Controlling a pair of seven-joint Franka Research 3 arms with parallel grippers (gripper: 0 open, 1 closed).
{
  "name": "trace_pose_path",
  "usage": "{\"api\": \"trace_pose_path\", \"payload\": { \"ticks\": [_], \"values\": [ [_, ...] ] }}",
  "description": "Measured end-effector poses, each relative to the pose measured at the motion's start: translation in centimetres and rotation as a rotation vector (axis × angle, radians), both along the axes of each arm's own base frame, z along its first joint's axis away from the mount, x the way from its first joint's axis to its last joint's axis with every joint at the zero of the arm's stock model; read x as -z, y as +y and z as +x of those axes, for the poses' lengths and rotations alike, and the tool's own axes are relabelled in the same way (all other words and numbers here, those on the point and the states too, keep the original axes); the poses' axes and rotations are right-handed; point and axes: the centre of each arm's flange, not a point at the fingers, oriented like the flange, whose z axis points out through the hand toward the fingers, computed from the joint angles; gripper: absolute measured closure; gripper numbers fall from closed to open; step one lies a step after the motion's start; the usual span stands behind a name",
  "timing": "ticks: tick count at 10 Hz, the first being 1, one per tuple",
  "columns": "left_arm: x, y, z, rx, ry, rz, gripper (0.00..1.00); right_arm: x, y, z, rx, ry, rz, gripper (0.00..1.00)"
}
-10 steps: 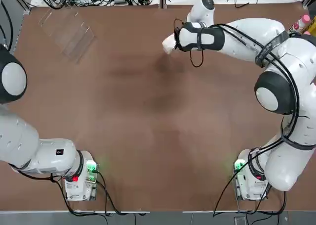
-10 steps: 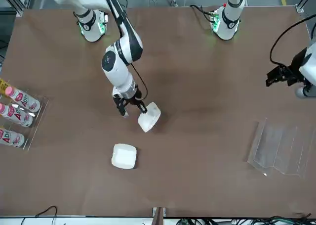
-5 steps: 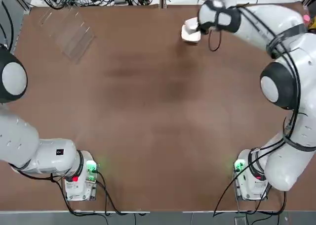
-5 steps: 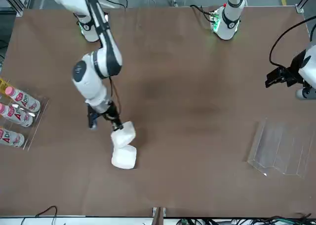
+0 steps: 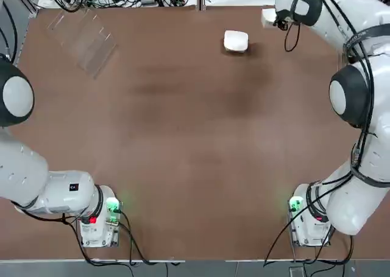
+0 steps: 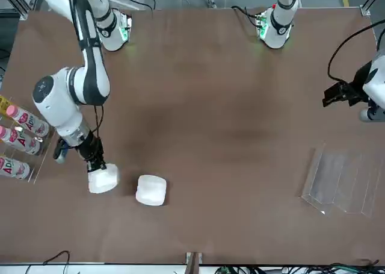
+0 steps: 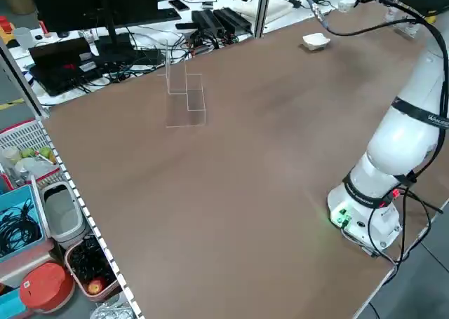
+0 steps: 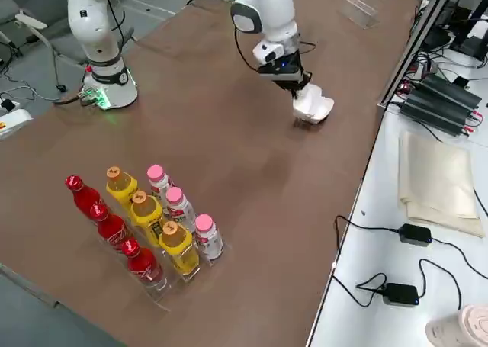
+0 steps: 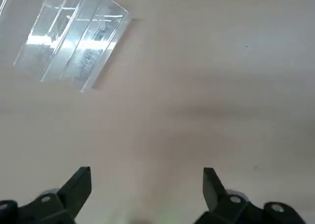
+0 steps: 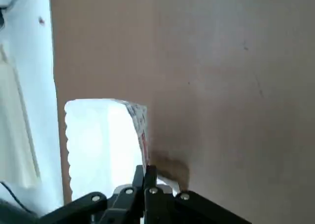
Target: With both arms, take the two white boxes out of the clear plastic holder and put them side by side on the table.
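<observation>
Top view: right gripper (image 5: 272,18) is clenched on a white box at the far edge of table (image 5: 183,143), and the second box (image 5: 236,41) lies near, toward the left arm's side. Front view: held box (image 6: 103,179) hangs just beside that box (image 6: 151,189), not touching; holder (image 6: 343,180) is empty. Left wrist view: left gripper (image 9: 146,192) is released, holding nothing, far from both boxes.

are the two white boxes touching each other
Apart: the front view shows bare table between the box held in the right tool and the other box.
</observation>
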Motion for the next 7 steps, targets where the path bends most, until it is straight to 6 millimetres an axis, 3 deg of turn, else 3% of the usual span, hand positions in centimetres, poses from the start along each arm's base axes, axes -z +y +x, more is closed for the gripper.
{"api": "trace_pose_path", "payload": {
  "ticks": [2,4,7],
  "values": [
    [0.2,0.0,0.1,0.0,0.004,-0.001,0.0,3.2,-0.9,-0.5,0.088,-0.056,-0.043,0.99],
    [0.3,0.3,0.2,-0.006,0.006,-0.001,0.0,4.7,-1.1,-0.6,0.156,-0.072,-0.02,0.99],
    [0.5,0.7,0.2,-0.011,0.009,-0.001,0.0,7.6,0.1,-0.9,0.21,-0.078,0.012,0.99]
  ]
}}
